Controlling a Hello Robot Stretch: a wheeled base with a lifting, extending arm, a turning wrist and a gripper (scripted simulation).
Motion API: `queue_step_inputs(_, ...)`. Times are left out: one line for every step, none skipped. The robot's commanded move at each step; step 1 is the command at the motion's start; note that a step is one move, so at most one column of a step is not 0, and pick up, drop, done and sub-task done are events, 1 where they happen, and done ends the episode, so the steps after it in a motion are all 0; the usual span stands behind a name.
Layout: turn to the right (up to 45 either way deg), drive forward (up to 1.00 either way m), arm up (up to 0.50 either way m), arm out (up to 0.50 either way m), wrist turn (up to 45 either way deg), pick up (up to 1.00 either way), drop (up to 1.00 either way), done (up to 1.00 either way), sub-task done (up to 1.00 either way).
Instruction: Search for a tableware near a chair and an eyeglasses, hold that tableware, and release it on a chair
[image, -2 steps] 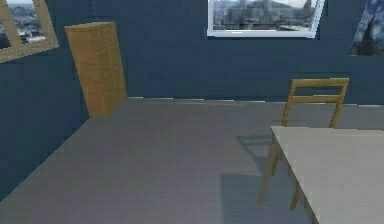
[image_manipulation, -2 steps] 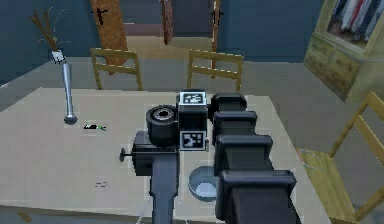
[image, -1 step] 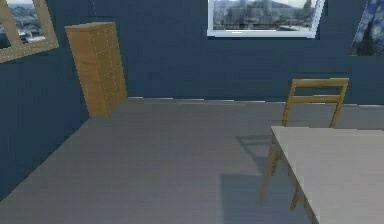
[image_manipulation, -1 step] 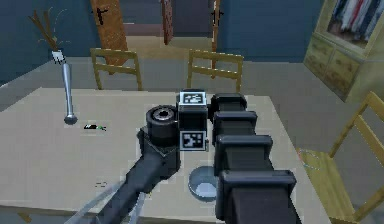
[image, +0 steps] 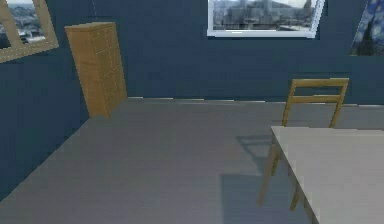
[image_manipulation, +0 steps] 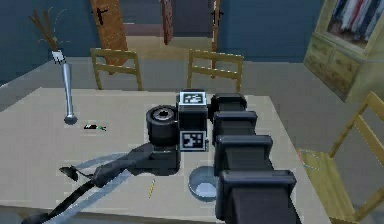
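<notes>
A small pale bowl sits on the beige table, close against the left side of the dark arm. The arm reaches out over the tabletop, with two white marker squares at its far end. Left of them are the gripper's round dark body and thin fingers, which slant down toward the near left of the table. I cannot tell whether it holds anything. A tiny dark pair of eyeglasses lies on the table farther left. Two wooden chairs stand at the table's far side.
A tall slim vase with twigs stands on the table's left part. Another wooden chair is at the right end. Behind are doors and a cabinet. The forward view has grey floor, a wooden cabinet, a chair and a table corner.
</notes>
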Motion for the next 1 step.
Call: queue_step_inputs(0.0, 0.0, 0.0, 0.0, 45.0, 0.0, 0.0, 0.0, 0.0)
